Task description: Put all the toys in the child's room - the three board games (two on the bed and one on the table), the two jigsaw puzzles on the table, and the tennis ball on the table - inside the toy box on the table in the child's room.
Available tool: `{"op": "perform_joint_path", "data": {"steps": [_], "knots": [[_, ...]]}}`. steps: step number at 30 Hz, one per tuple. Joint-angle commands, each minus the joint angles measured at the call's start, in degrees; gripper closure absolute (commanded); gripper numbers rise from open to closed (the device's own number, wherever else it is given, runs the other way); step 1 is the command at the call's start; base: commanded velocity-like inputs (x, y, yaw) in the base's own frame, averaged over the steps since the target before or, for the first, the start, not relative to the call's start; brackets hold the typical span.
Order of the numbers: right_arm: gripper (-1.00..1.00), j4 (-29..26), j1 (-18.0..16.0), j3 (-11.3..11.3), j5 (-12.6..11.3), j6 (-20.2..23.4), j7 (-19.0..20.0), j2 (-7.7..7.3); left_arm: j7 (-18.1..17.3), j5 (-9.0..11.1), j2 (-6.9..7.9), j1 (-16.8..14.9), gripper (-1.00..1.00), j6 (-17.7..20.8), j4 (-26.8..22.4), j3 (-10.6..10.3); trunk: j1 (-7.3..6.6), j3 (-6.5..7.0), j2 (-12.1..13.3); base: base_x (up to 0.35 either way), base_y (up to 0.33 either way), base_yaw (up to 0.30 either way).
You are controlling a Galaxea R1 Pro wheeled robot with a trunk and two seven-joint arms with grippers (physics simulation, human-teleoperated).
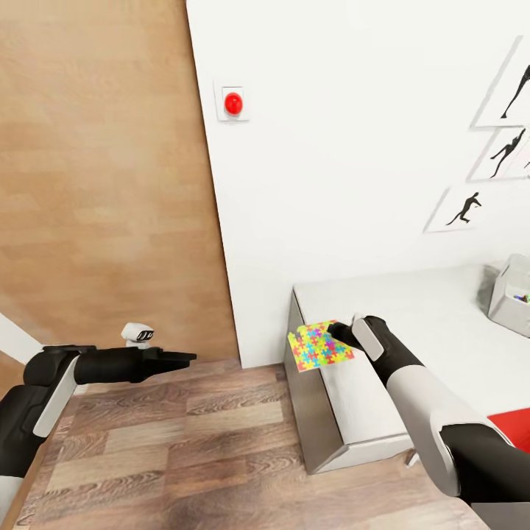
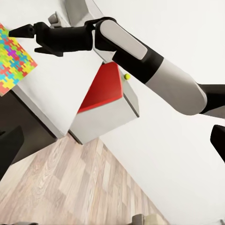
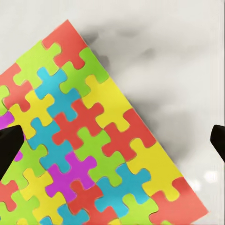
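Observation:
A multicoloured jigsaw puzzle [image 1: 319, 346] lies at the left edge of the light grey table [image 1: 427, 316], with part of it overhanging the edge. My right gripper [image 1: 340, 333] hovers right at the puzzle's far side. In the right wrist view its dark fingertips [image 3: 9, 146] stand wide apart over the puzzle [image 3: 93, 140], so it is open. The toy box [image 1: 514, 294] stands at the table's far right. A small tennis ball [image 2: 126, 76] rests by a red-topped block [image 2: 105, 86]. My left gripper [image 1: 177, 359] hangs open and empty over the floor, left of the table.
A wood-panelled wall [image 1: 103, 184] rises at the left. The white wall behind the table carries a red button [image 1: 233, 103] and black silhouette pictures [image 1: 508, 151]. Wood-plank floor [image 1: 184, 442] stretches between my left arm and the table's end panel [image 1: 316, 412].

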Motion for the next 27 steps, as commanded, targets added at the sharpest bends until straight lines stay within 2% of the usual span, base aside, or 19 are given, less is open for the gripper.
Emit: {"op": "perform_joint_path", "data": {"steps": [1,10,14,16,19,20,23,24,26,27], "knots": [[-1.0,-0.1,-0.04,0.4,-0.58,0.16,-0.51,-0.06,-0.05,0.2,0.05,-0.05,-1.0,0.6,-0.01,-0.09,0.04,-0.02,-0.1,0.0,0.0,-0.109],[-1.0,-0.67,-0.04,0.43,-0.6,0.18,-0.51,-0.06,-0.05,0.2,0.05,0.0,-1.0,0.6,-0.01,-0.09,0.04,0.75,-0.1,0.0,0.0,-0.109],[-1.0,-5.24,0.64,0.41,-0.67,0.57,-0.31,-0.03,-0.05,0.2,0.05,0.0,-1.0,0.6,-0.01,-0.09,0.04,1.09,-0.1,0.0,0.0,-0.11],[-1.0,-12.32,3.35,0.39,-0.93,1.81,0.16,-0.02,-0.05,0.19,0.05,-0.01,-1.0,0.6,-0.01,-0.09,0.04,1.26,-0.1,0.0,0.0,-0.11],[-1.0,-20.01,6.59,0.3,-1.26,4.69,0.4,0.0,-0.02,0.2,0.05,0.0,-1.0,0.6,-0.01,-0.09,0.04,1.51,-0.1,0.0,0.0,-0.11],[-1.0,-25.97,9.18,0.12,-1.46,7.3,0.58,0.04,-0.03,0.2,0.05,-0.02,-1.0,0.6,-0.01,-0.09,0.04,1.6,-0.1,0.0,0.0,-0.11],[-1.0,-35.19,13.49,-0.18,-1.92,10.95,1.22,0.09,-0.04,0.19,0.05,-0.02,-1.0,0.6,-0.01,-0.09,0.04,1.85,-0.1,0.0,0.0,-0.11],[-1.0,-41.22,16.49,-0.42,-2.55,12.7,2.07,0.08,-0.05,0.16,0.05,-0.01,-1.0,0.6,-0.01,-0.09,0.04,1.94,-0.1,0.0,0.0,-0.11],[-1.0,-46.76,19.54,-0.81,-3.51,13.9,3.23,0.08,-0.03,0.16,0.05,-0.01,-1.0,0.6,-0.01,-0.09,0.04,2.11,-0.1,0.0,0.0,-0.11],[-1.0,-51.5,22.64,-1.27,-4.73,14.68,4.54,0.06,-0.03,0.18,0.05,-0.02,-1.0,0.6,-0.01,-0.09,0.04,2.19,-0.1,0.0,0.0,-0.11]]}}
